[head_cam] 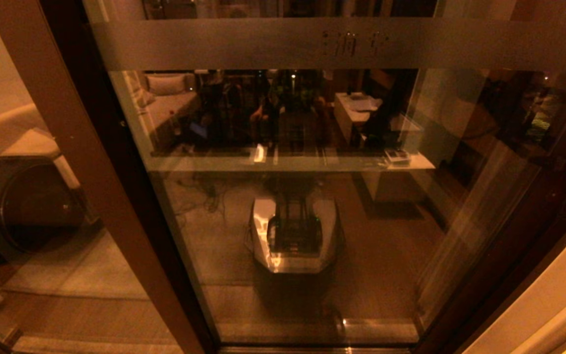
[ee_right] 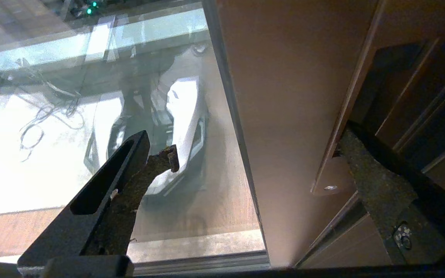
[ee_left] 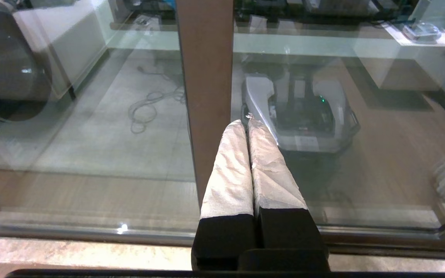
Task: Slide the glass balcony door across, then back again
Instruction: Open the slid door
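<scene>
Door (head_cam: 288, 206) fills the view with the first slide not begun; right end effector (ee_right: 253, 154) spread astride its right frame (left end effector (ee_left: 247, 127) pressed together, parked), next needs a grip.

Faint characters stand on the frosted band (head_cam: 352, 44) of the glass balcony door (head_cam: 302, 221); too dim to read.

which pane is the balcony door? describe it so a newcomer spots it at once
Facing the dark brown framing, take the wide reflective pane filling the middle of the head view: the glass balcony door. Unlike the narrower panel to its left, it carries a broad frosted band with faint characters across its top.
</scene>
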You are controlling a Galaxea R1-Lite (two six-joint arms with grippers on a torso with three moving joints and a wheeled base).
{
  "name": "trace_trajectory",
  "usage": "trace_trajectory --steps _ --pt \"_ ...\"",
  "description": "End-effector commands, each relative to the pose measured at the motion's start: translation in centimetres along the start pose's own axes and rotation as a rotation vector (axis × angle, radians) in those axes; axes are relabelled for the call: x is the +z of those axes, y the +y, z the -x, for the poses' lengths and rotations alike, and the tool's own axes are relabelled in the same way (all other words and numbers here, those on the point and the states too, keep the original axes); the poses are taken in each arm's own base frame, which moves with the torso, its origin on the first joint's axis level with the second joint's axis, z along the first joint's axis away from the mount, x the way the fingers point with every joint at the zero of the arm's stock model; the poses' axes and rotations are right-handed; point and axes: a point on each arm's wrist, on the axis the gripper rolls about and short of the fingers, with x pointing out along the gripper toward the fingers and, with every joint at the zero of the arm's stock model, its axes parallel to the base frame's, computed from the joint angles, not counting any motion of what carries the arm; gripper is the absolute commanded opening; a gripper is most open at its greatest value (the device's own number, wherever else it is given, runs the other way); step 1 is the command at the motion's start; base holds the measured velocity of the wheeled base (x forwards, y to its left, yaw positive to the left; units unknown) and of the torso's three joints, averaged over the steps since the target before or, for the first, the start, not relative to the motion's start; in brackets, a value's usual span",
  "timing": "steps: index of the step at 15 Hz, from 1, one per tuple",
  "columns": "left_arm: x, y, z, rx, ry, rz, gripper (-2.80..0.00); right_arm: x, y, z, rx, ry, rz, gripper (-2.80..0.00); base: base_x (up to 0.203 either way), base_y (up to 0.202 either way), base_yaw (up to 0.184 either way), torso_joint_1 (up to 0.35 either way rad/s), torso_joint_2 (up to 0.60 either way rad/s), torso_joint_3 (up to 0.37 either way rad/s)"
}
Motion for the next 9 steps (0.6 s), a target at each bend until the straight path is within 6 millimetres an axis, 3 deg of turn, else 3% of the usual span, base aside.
trace_trajectory --steps 1,9 --pt "-0.04 0.00 -0.02 0.001 0.003 0.000 -2.80 0.07 0.39 0.06 0.012 -0.002 0.003 0.00 0.000 0.000 0.000 0.000 0.00 0.000" --pt "-0.04 0.00 -0.02 0.000 0.003 0.000 -2.80 -0.01 1.21 0.23 0.013 0.003 0.006 0.00 0.000 0.000 0.000 0.000 0.00 0.000"
